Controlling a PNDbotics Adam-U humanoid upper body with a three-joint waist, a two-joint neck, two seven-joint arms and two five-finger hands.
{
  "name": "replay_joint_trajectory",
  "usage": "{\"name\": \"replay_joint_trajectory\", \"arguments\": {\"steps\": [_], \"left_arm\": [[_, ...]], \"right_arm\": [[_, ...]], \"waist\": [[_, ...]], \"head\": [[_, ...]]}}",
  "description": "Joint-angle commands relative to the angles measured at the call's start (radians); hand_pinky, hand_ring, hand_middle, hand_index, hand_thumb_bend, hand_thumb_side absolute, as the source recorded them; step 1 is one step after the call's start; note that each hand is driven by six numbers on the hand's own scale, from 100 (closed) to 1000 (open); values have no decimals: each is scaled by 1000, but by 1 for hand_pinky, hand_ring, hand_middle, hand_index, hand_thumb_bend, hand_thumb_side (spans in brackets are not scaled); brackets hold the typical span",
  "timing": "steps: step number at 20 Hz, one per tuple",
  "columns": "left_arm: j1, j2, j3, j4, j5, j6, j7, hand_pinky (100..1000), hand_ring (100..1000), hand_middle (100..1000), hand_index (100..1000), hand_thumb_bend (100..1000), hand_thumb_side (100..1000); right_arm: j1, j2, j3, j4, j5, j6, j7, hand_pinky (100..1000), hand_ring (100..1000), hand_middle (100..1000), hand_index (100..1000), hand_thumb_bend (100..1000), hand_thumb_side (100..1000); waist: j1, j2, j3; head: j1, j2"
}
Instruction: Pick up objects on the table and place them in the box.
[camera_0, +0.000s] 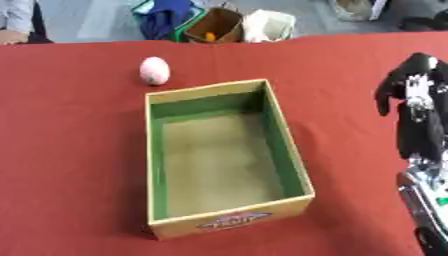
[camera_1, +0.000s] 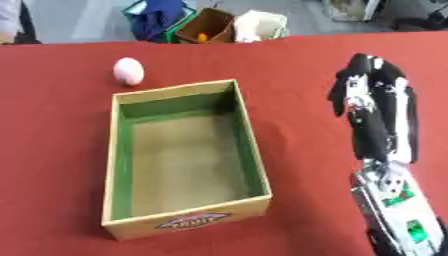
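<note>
One egg (camera_1: 129, 70) well apart from right hand (camera_1: 374, 107).

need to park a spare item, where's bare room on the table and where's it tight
Bare red cloth lies left of the box, from its left wall to the table's left edge, and beyond it toward the far edge, right of the egg-shaped object. The box itself holds nothing. It is tight between the box's right wall and the right hand, which hangs there.

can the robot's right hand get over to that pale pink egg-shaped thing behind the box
Probably yes. The right hand hovers open beside the box, and bare red tablecloth lies between it and the pale pink egg-shaped object.
</note>
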Motion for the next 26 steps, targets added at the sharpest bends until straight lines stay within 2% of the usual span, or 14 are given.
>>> {"name": "replay_joint_trajectory", "arguments": {"steps": [1,2,4,8,13,15,17,20,21,22,26], "left_arm": [[-19,28,18,-39,-28,13,-51,185,258,339,508,234,770],[-22,29,23,-49,-29,15,-66,258,336,377,535,236,793],[-31,34,27,-56,-33,23,-98,387,515,495,659,280,865],[-65,53,14,-6,-29,13,-163,488,677,633,785,336,894],[-127,78,35,119,0,-9,-239,530,716,679,839,422,895],[-157,86,41,172,17,-17,-254,531,706,667,871,437,818],[-190,92,37,223,38,-20,-266,544,713,667,875,429,785],[-242,102,26,301,52,-43,-258,544,717,674,879,442,803],[-258,103,25,325,46,-52,-252,543,716,675,878,464,813],[-273,103,24,350,37,-58,-247,544,717,678,877,527,823],[-332,103,11,431,-13,-77,-230,541,720,686,877,603,866]], "right_arm": [[-10,-20,-3,-21,-2,0,2,100,313,353,467,100,507],[-10,-20,-3,-21,-2,0,3,100,313,353,467,100,507],[-10,-22,-3,-21,-2,0,3,100,313,352,467,100,507],[-11,-25,0,-21,-2,-1,7,100,313,353,467,100,506],[-10,-29,3,-21,-1,0,11,100,312,351,467,100,505],[-11,-33,5,-21,-2,-1,13,100,312,350,467,100,506],[-11,-36,9,-21,-2,0,17,100,312,350,467,100,507],[-13,-42,13,-21,-2,-1,23,100,312,349,468,100,506],[-14,-44,14,-21,-2,-2,25,100,312,349,468,100,507],[-15,-46,16,-21,-2,-2,27,100,312,348,468,100,507],[-24,-55,21,-21,-4,-7,33,105,316,354,475,100,508]], "waist": [[0,-21,1],[0,-21,1],[0,-20,0],[4,-16,-7],[11,-12,-23],[14,-9,-31],[18,-7,-39],[25,-2,-54],[27,0,-59],[29,2,-65],[32,10,-89]], "head": [[4,-7],[3,-7],[2,-6],[7,-2],[20,1],[23,4],[29,9],[44,14],[47,15],[47,16],[45,13]]}}
